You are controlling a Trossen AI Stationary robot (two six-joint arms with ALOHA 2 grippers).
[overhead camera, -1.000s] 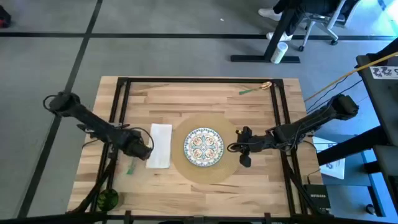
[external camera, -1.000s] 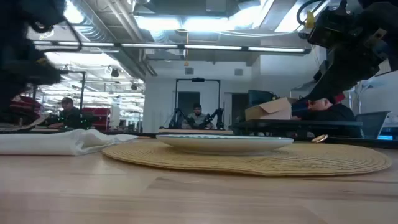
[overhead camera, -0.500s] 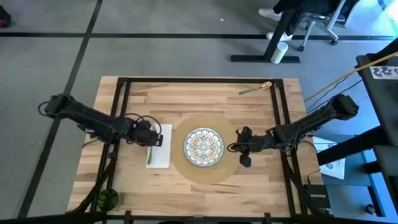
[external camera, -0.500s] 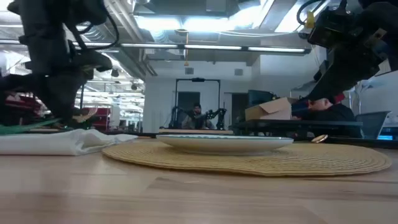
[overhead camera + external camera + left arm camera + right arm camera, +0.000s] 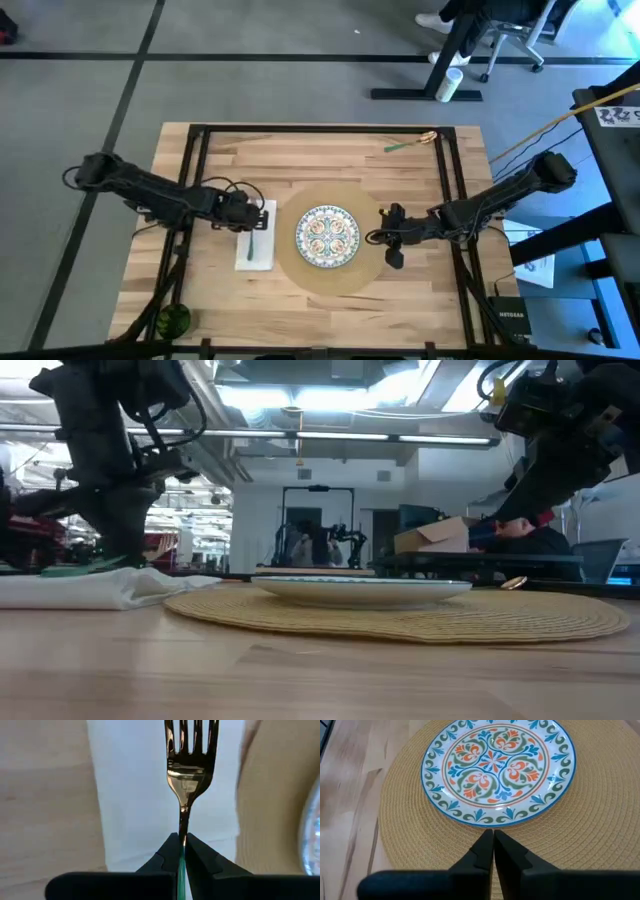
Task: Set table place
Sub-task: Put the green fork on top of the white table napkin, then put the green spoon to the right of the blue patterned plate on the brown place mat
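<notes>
1. Left hand (image 5: 252, 217) clamped on fork (image 5: 190, 757), over napkin (image 5: 256, 236), just left of placemat (image 5: 372, 262).
2. Right hand (image 5: 377, 238) pinched shut, empty, poised at placemat's right edge.
3. Placemat lying mid-counter (image 5: 330, 155), plate (image 5: 327, 236) centred on it.
4. Best approach, judged: lower fork flat along napkin's length, tines pointing away from robot, parallel to plate; release only once resting.
5. Count: one placemat, one plate, one napkin, one fork held; another green-handled utensil (image 5: 410, 143) at far edge.
</notes>
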